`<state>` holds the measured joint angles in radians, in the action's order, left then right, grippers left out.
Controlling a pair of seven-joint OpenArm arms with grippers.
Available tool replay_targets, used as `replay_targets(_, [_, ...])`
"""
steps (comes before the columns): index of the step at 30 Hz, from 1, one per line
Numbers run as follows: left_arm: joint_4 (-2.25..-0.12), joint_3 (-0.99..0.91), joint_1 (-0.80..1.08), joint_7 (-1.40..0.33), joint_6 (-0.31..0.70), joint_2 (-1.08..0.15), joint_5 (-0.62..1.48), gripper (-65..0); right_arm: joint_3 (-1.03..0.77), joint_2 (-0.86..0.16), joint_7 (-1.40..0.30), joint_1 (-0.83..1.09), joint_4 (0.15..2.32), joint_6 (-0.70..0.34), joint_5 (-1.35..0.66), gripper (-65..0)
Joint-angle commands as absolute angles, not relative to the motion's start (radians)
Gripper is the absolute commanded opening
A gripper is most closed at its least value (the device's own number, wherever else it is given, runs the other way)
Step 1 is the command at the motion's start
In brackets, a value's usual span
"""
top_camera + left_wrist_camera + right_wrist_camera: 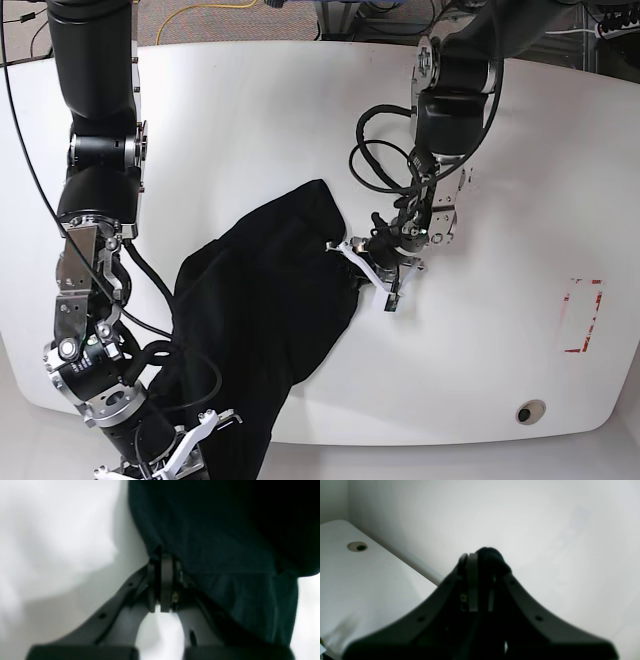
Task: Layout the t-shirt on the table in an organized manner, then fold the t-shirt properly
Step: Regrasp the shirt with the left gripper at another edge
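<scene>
Overhead, you see the t-shirt (265, 310) lying as a crumpled black mass across the near-left part of the table (250, 130), stretched in a long diagonal from a peak near the table's middle up to the right gripper, which holds that end in the air at the front edge.

Left gripper (362, 255): it sits at the shirt's upper right edge, close to the table's middle. In the left wrist view the left gripper's (163, 562) jaws are drawn together with dark cloth (212, 550) pinched between the tips at the fabric's border. Folds hang to the right of the fingers; bare white tabletop (62, 542) shows on the left.

Right gripper (200, 440): high above the front edge, at the shirt's bottom end. In the right wrist view the right gripper's (480, 555) jaws are closed to a narrow gap, and a small wad of black cloth (492, 555) bulges out at the tips. Behind it you get a corner of the table with one round grommet hole (357, 546); the rest of that view is plain pale background, out of focus.

Elsewhere on the table: a red tape rectangle (583, 316) near the right edge, well apart from the shirt, and the same grommet hole (530, 411) at the front right. Cables loop from the left arm above the shirt's peak.
</scene>
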<state>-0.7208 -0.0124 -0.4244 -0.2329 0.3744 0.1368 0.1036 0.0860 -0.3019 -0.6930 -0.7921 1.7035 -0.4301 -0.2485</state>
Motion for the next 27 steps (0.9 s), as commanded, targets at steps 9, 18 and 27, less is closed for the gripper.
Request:
replay_targets(9, [-0.800, -0.013, -0.403, -0.220, 0.364, 0.139, 0.087, -65.0, 0.079, -0.309, -0.661, -0.831, 1.721, -0.423, -0.255, -65.0])
replay_targets(18, [-1.147, -0.016, -0.321, -0.351, 0.366, 0.062, 0.088, -65.0, 0.074, -0.318, -0.661, -0.831, 1.721, -0.423, -0.252, -65.0])
replay_targets(27, [-1.500, -0.145, -0.254, -0.509, 0.401, 0.010, 0.088, -65.0, 0.073, -0.343, -0.662, -0.817, 1.719, -0.423, -0.248, -65.0])
